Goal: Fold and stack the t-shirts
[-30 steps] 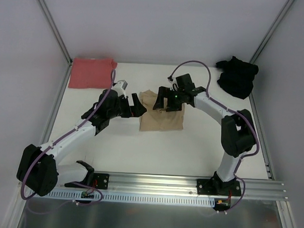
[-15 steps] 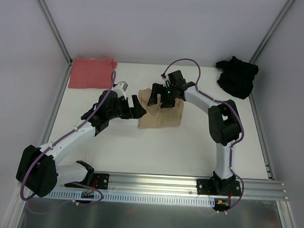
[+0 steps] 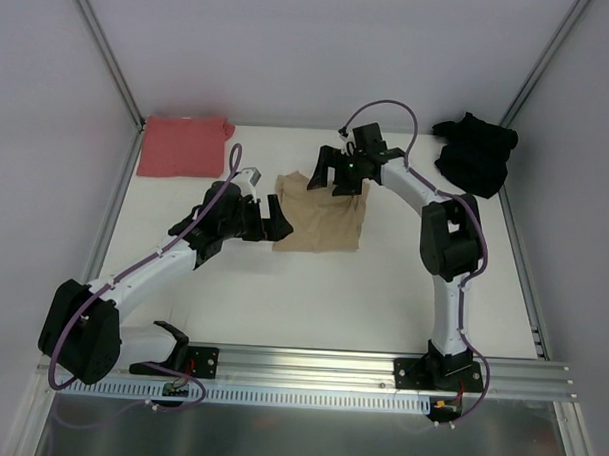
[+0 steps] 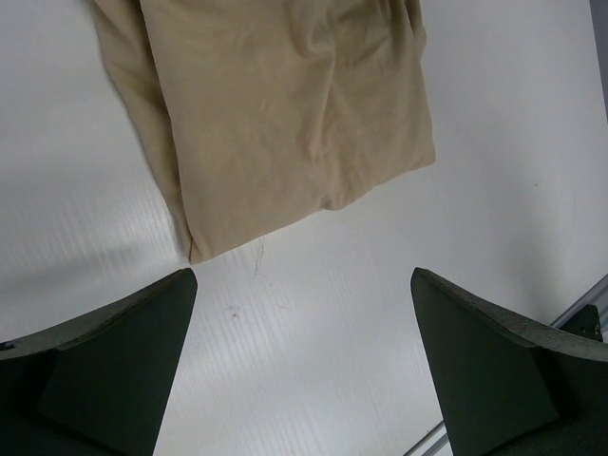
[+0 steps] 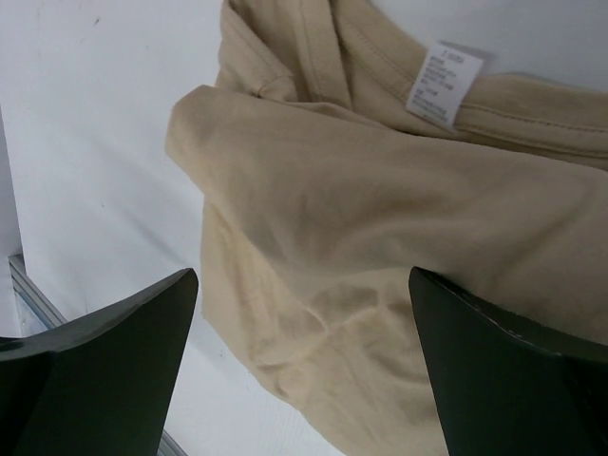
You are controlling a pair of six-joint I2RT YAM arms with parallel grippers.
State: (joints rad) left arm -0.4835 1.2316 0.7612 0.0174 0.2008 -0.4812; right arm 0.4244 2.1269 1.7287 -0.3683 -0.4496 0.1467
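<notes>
**A:** Where is the tan-beige shirt (image 3: 322,223)?

**B:** In the middle of the desk (image 3: 282,297), folded into a rough rectangle; it lies between the two arms, with one at each end.

**A:** And the left jaws?

**B:** Spread wide with nothing in them; they sit just beside the shirt's left edge. In the left wrist view both fingers (image 4: 104,366) are over bare desk; a folded corner of the cloth lies a little ahead of them, apart from either tip.

**A:** The right jaws?

**B:** Also wide, also holding nothing; they stand over the far end of the shirt. The right wrist view looks down on the collar (image 5: 323,52) and its white label (image 5: 444,84); a rumpled upper layer of cloth is folded over just below the neckline. The cloth fills the space between the two fingers (image 5: 503,370); I cannot tell whether the tips touch it.

**A:** The other two shirts?

**B:** The salmon-red shirt (image 3: 184,146) lies folded flat at the far left corner of the desk; the black shirt (image 3: 475,152) sits in a crumpled heap at the far right corner. Both are well apart from the tan one.
</notes>
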